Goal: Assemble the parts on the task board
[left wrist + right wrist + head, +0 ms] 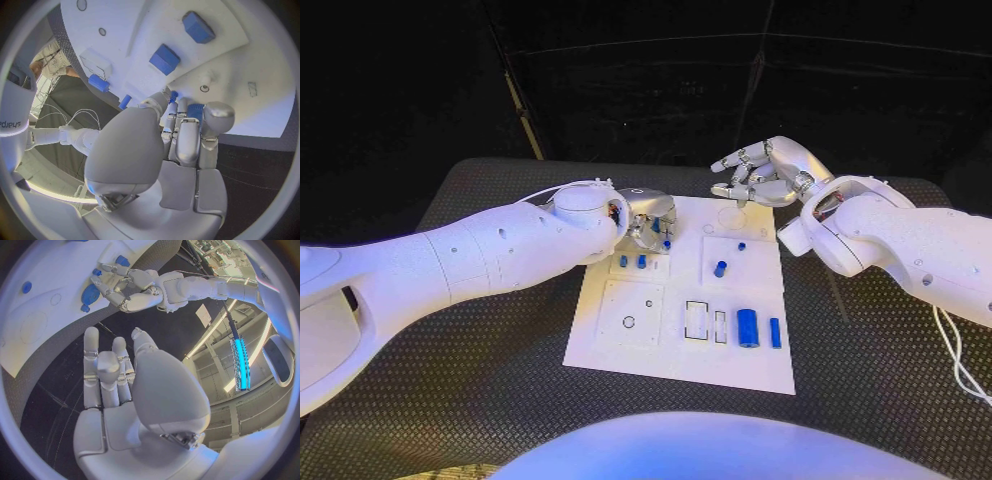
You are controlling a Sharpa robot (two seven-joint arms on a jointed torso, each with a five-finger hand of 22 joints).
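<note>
The white task board (678, 362) lies in the middle of the table. My left hand (646, 222) hangs over its far left corner, fingers curled down around a blue part (195, 110) that it grips close to the board (250, 60). The right wrist view shows that same left hand (134, 290) with the blue part (89, 294) under it. My right hand (764, 170) floats above the board's far edge, its fingers (92, 365) apart and holding nothing. Two small blue pegs (632, 263) stand near the left hand, and one blue peg (720, 268) stands farther right.
A blue cylinder (749, 327) and a thin blue bar (775, 332) lie at the board's near right, beside two rectangular slots (697, 320). A round hole (629, 322) marks the near left. Two blue blocks (165, 59) lie beyond the left fingers. Ribbed black matting (473, 380) surrounds the board.
</note>
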